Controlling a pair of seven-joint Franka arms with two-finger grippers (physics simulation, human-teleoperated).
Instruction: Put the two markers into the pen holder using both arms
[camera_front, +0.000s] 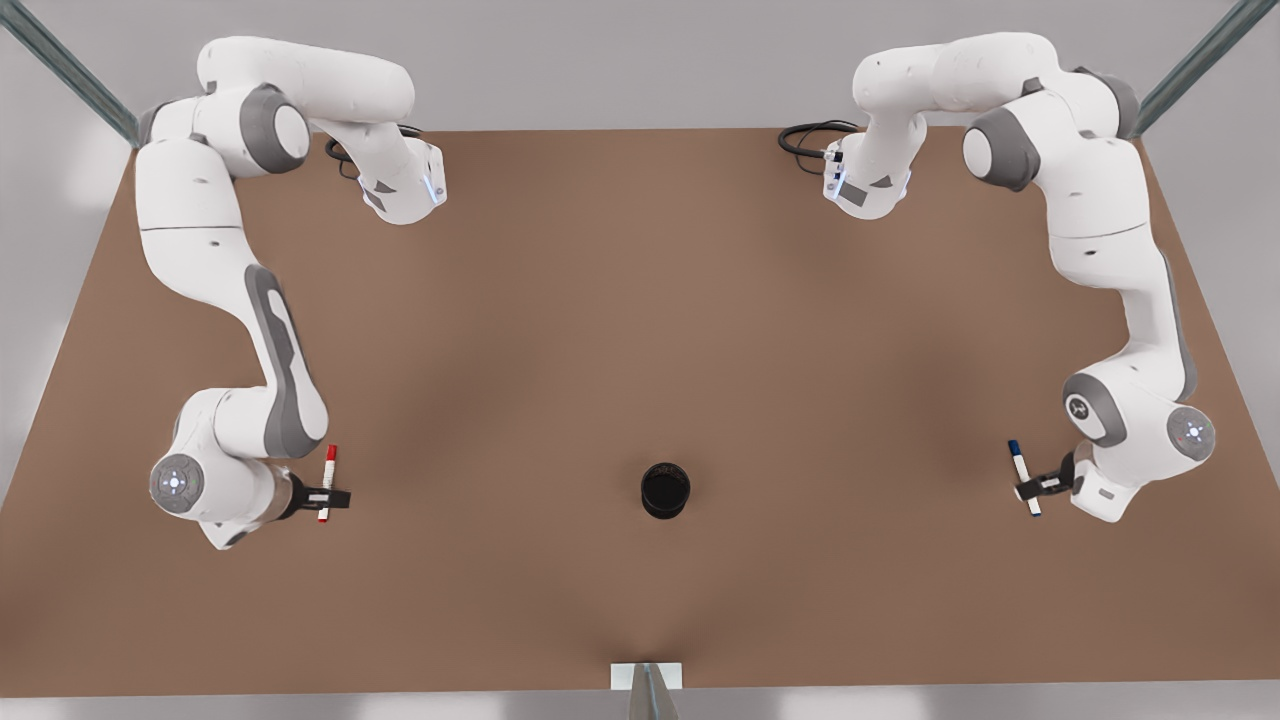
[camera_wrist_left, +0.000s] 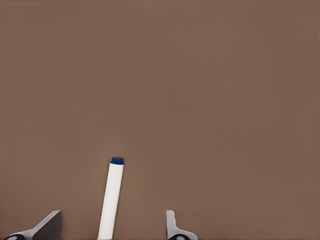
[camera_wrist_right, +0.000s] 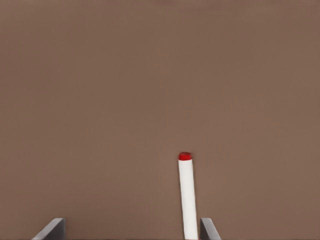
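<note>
The blue-capped marker (camera_front: 1020, 466) lies on the brown table at the front view's right, and my left gripper (camera_front: 1031, 490) straddles its lower half, open. In the left wrist view the marker (camera_wrist_left: 112, 195) lies midway between the spread fingers of the left gripper (camera_wrist_left: 110, 225). At the front view's left my right gripper (camera_front: 325, 496) stands open around the red-capped marker (camera_front: 329, 468). The right wrist view has that marker (camera_wrist_right: 187, 197) close to one finger of the right gripper (camera_wrist_right: 131, 227). Between the two arms, well back from the front edge, stands the black pen holder (camera_front: 665, 490).
The brown table (camera_front: 640, 330) is bare between the arm bases. Black cables (camera_front: 805, 140) lie by the base at the back right and by the base at the back left. A small white bracket (camera_front: 646, 676) sits at the table's front edge.
</note>
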